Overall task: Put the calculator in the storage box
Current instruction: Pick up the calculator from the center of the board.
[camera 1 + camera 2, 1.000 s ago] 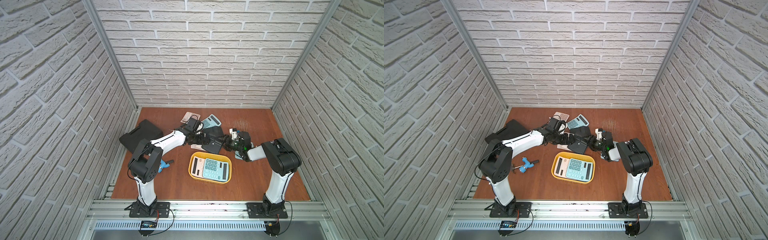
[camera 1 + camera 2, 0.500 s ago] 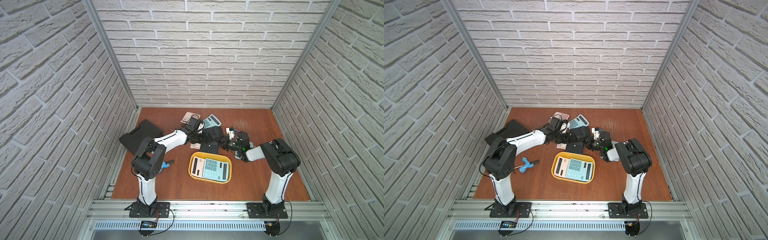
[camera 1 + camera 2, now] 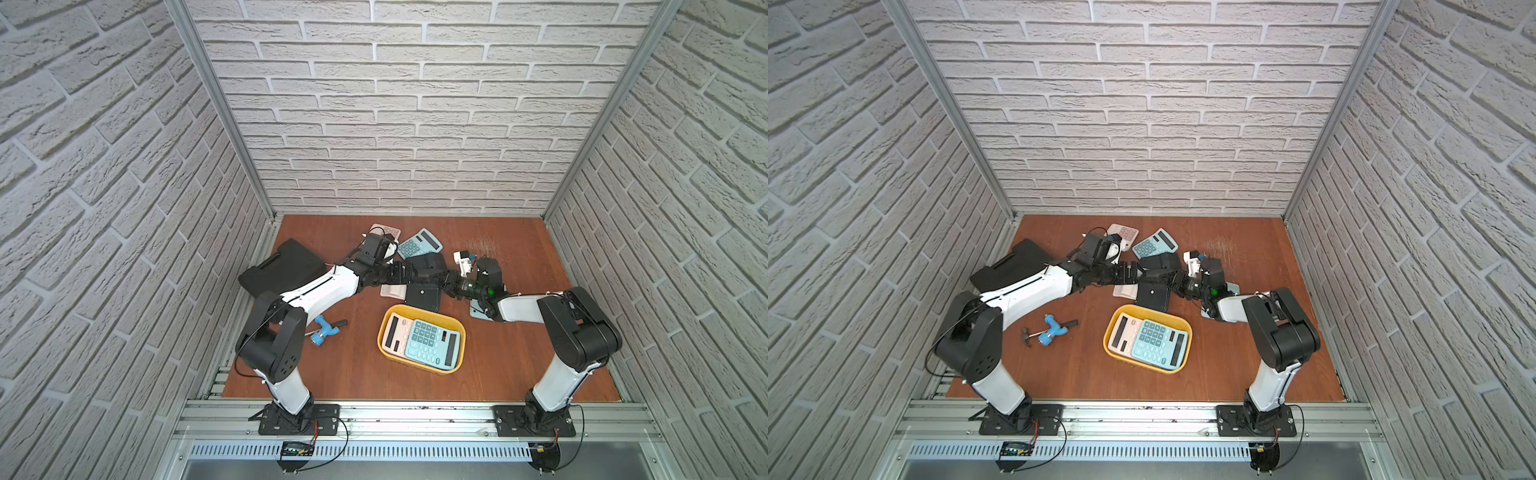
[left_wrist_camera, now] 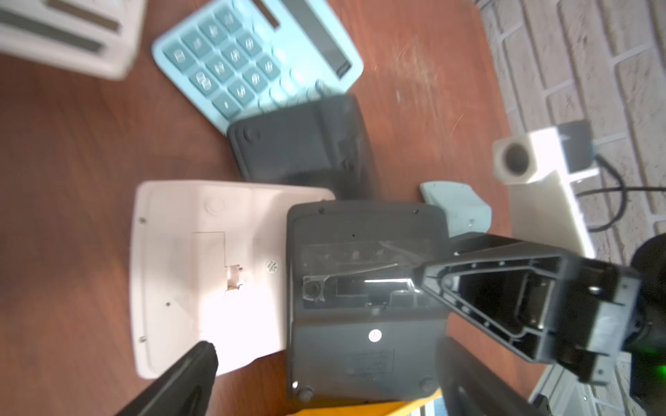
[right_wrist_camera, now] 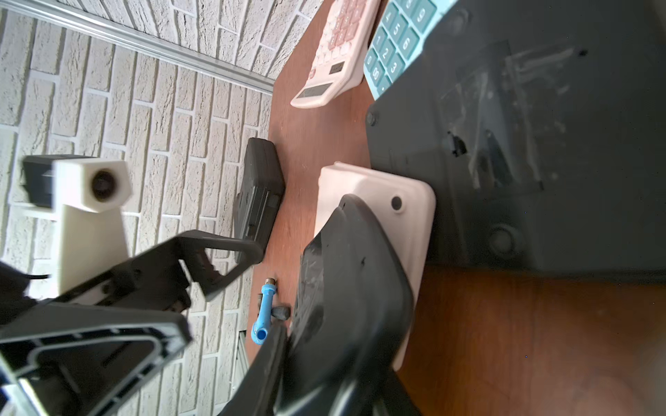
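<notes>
Top views, box: the storage box [image 3: 380, 337] sits low of centre on the desk [image 3: 353, 374]. A white calculator [image 3: 394, 336] and a blue calculator [image 3: 432, 344] lie flat inside it.
Top views, in hand: the black calculator [image 3: 423, 294] is face down, just above the box's upper rim, gripped by the right end effector [image 3: 435, 279].
Top views, left arm: the left end effector [image 3: 412, 271] is spread wide and holds nothing.
Left wrist view: one right finger lies across the black calculator's back, its partner hidden beneath. Yellow rim shows at the calculator's lower edge.
Right wrist view: the gripped edge stands over a pale upturned calculator [image 5: 407, 223].
Progress: two are stowed. This one is gripped but not yet in, and other calculators [image 3: 419, 244] remain at upper centre. Judged mid-transfer.
Change: a second earlier the black calculator lay skewed, one corner toward the box; now it lies square to it. Box contents are unchanged.
</notes>
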Controlling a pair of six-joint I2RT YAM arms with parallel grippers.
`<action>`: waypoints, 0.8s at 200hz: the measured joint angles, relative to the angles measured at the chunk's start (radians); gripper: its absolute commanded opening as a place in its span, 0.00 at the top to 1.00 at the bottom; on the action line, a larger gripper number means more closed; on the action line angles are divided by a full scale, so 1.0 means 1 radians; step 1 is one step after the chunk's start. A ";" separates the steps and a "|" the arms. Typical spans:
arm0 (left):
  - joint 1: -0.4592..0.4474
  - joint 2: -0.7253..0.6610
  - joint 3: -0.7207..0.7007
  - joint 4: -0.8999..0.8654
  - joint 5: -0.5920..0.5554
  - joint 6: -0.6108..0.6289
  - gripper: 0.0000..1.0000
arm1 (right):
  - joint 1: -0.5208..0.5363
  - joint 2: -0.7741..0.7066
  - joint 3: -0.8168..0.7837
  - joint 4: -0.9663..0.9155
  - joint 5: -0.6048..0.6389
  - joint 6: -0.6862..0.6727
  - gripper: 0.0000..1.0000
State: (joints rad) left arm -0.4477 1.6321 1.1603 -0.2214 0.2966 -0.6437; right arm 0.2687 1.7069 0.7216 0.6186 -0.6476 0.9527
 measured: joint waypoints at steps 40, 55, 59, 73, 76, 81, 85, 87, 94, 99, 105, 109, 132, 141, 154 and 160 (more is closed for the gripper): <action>0.006 -0.129 0.000 -0.047 -0.055 -0.013 0.02 | 0.043 -0.179 0.088 -0.272 0.080 -0.187 0.81; 0.006 -0.153 -0.001 -0.068 -0.063 -0.024 0.02 | 0.074 -0.238 0.125 -0.369 0.128 -0.267 0.81; 0.006 -0.158 -0.002 -0.072 -0.063 -0.028 0.02 | 0.081 -0.251 0.133 -0.389 0.139 -0.286 0.81; 0.008 -0.174 -0.005 -0.084 -0.061 -0.042 0.02 | 0.119 -0.299 0.162 -0.480 0.199 -0.369 0.81; 0.009 -0.177 -0.005 -0.087 -0.061 -0.047 0.02 | 0.128 -0.309 0.167 -0.498 0.214 -0.387 0.81; 0.011 -0.182 -0.005 -0.094 -0.060 -0.053 0.02 | 0.147 -0.325 0.178 -0.530 0.242 -0.418 0.81; 0.011 -0.186 -0.005 -0.098 -0.058 -0.058 0.02 | 0.158 -0.335 0.183 -0.549 0.261 -0.439 0.81; 0.011 -0.188 -0.005 -0.099 -0.056 -0.062 0.02 | 0.166 -0.341 0.187 -0.559 0.269 -0.448 0.81; 0.012 -0.194 -0.005 -0.102 -0.052 -0.074 0.02 | 0.191 -0.358 0.197 -0.595 0.309 -0.487 0.81; 0.012 -0.198 -0.005 -0.105 -0.049 -0.081 0.02 | 0.208 -0.369 0.203 -0.617 0.336 -0.512 0.81; 0.013 -0.203 -0.005 -0.109 -0.045 -0.094 0.02 | 0.230 -0.382 0.208 -0.643 0.371 -0.546 0.81; 0.013 -0.205 -0.005 -0.113 -0.041 -0.101 0.02 | 0.245 -0.391 0.212 -0.660 0.395 -0.566 0.81; 0.019 -0.215 -0.005 -0.132 -0.008 -0.156 0.02 | 0.319 -0.426 0.216 -0.727 0.528 -0.673 0.81; 0.022 -0.215 -0.005 -0.134 0.007 -0.186 0.02 | 0.346 -0.435 0.216 -0.746 0.581 -0.710 0.81; 0.025 -0.215 -0.002 -0.140 0.032 -0.227 0.02 | 0.385 -0.443 0.216 -0.765 0.658 -0.763 0.80; 0.026 -0.214 0.002 -0.146 0.043 -0.249 0.02 | 0.403 -0.446 0.216 -0.772 0.692 -0.787 0.80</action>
State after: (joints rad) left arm -0.4217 1.4178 1.1622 -0.3672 0.3401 -0.8928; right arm 0.6720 1.2610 0.9375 -0.1539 0.0448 0.1658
